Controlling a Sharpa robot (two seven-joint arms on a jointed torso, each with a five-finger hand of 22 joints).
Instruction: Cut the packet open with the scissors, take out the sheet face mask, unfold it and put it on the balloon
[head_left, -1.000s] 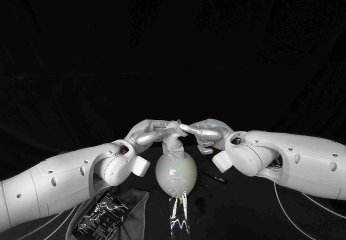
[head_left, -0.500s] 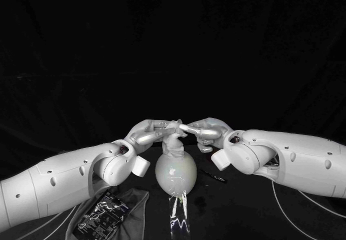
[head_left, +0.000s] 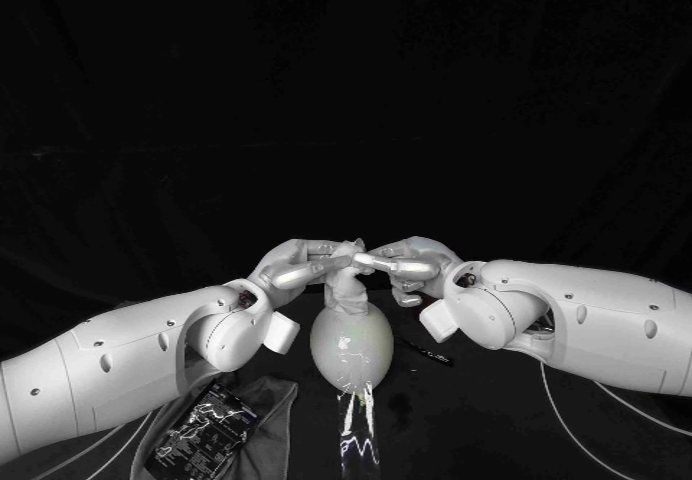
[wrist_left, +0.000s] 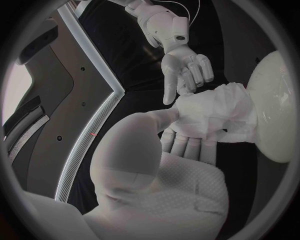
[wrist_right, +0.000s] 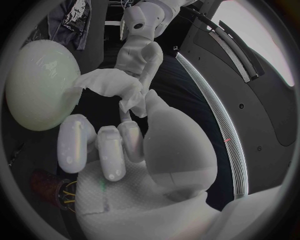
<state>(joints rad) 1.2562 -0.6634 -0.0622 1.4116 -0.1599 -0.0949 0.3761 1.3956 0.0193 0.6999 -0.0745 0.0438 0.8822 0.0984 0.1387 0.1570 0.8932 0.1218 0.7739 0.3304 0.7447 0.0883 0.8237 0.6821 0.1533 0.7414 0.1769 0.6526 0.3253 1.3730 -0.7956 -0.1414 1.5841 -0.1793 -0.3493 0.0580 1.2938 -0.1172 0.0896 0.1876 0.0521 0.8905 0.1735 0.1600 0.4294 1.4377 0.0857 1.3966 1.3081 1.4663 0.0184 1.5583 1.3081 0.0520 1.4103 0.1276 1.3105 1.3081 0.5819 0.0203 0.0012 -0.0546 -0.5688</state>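
Note:
The pale balloon (head_left: 352, 345) stands upright at the table's centre. A crumpled white sheet mask (head_left: 346, 284) sits bunched on its top. My left hand (head_left: 296, 265) and right hand (head_left: 413, 264) meet just above the balloon, and each pinches the mask between thumb and fingers. In the left wrist view the mask (wrist_left: 215, 117) lies against the balloon (wrist_left: 278, 105), with my right hand (wrist_left: 184, 70) touching it from the far side. In the right wrist view the mask (wrist_right: 112, 85) stretches from the balloon (wrist_right: 40, 85) toward my left hand (wrist_right: 140, 55).
The cut dark packet (head_left: 209, 420) lies on a grey cloth (head_left: 271, 398) at the near left. Black scissors (head_left: 428, 352) lie on the table just right of the balloon. A shiny stand (head_left: 356, 435) rises under the balloon.
My right forearm has drifted slightly left toward the balloon. Both hands stay on the mask above the balloon, which has not moved.

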